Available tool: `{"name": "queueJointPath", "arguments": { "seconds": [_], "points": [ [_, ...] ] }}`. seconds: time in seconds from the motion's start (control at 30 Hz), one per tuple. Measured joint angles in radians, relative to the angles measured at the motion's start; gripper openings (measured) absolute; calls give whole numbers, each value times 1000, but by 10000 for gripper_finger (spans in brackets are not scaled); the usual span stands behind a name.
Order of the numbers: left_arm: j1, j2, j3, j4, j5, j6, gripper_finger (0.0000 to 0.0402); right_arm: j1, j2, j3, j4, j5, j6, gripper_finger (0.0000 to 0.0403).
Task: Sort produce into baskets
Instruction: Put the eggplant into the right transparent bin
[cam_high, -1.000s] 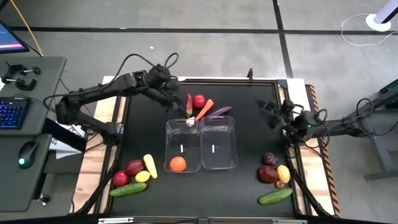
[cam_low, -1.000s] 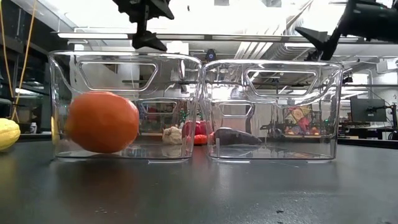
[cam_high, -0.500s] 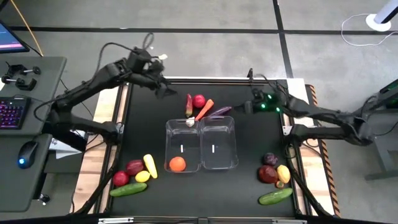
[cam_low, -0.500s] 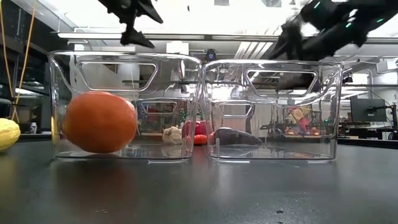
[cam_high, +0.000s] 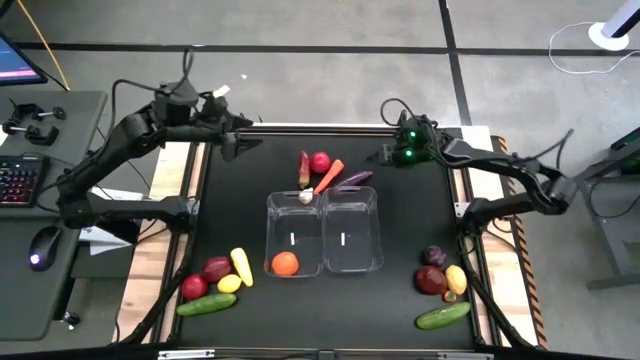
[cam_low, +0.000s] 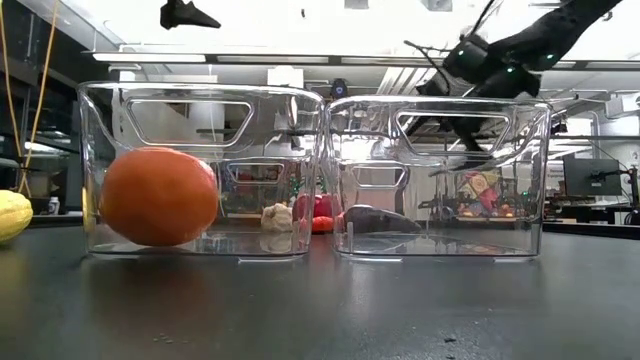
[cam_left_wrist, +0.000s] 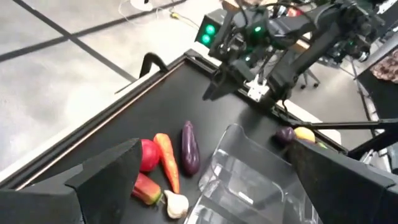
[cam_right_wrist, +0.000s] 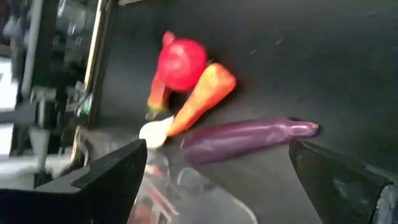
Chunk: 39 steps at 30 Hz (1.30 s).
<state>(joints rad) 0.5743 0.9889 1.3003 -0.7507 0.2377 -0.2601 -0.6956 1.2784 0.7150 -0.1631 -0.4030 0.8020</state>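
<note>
Two clear baskets (cam_high: 295, 235) (cam_high: 351, 232) stand side by side mid-table. An orange (cam_high: 286, 263) rests on the floor of the left one. Behind them on the table lie a red chili (cam_high: 304, 168), a red apple (cam_high: 320, 162), a carrot (cam_high: 330, 177), a purple eggplant (cam_right_wrist: 249, 138) and a white garlic bulb (cam_left_wrist: 176, 204). My left gripper (cam_high: 236, 141) hovers open, high over the table's far left corner. My right gripper (cam_high: 384, 156) hangs open at the far right, pointing toward the eggplant (cam_high: 353, 180); its fingers (cam_right_wrist: 115, 174) are apart with nothing between them.
Near the front left lie two red apples (cam_high: 195, 287), a banana (cam_high: 241, 266), a lemon (cam_high: 229, 284) and a cucumber (cam_high: 206, 303). At the front right lie a purple fruit (cam_high: 434, 256), a red apple (cam_high: 431, 280), a lemon (cam_high: 456, 278) and a cucumber (cam_high: 442, 315). A raised rim (cam_high: 320, 128) edges the table's far side.
My left gripper has risen from above the left basket's far end and gone toward the table's far left corner, tipping up toward level. My right gripper has swung from the table's right edge toward the far side and the eggplant, turning as it went. Both stayed open.
</note>
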Motion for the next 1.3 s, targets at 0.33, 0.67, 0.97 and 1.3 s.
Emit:
{"name": "queueJointPath", "arguments": {
  "seconds": [0.33, 0.67, 0.97, 1.3],
  "points": [
    [-13, -7, -2, 0, -41, -18, 397, -7, 314, 391, -515, 47, -424, 387],
    [-13, -8, -2, -1, -41, -25, 397, -2, 534, 618, -786, 102, -967, 387],
    [-13, -8, -2, -1, -41, -11, 397, 44, 611, 628, -773, 162, -1254, 382],
    [-13, -8, -2, -1, -42, -7, 397, 156, 610, 611, -708, 261, -1530, 323]
  ]
}}
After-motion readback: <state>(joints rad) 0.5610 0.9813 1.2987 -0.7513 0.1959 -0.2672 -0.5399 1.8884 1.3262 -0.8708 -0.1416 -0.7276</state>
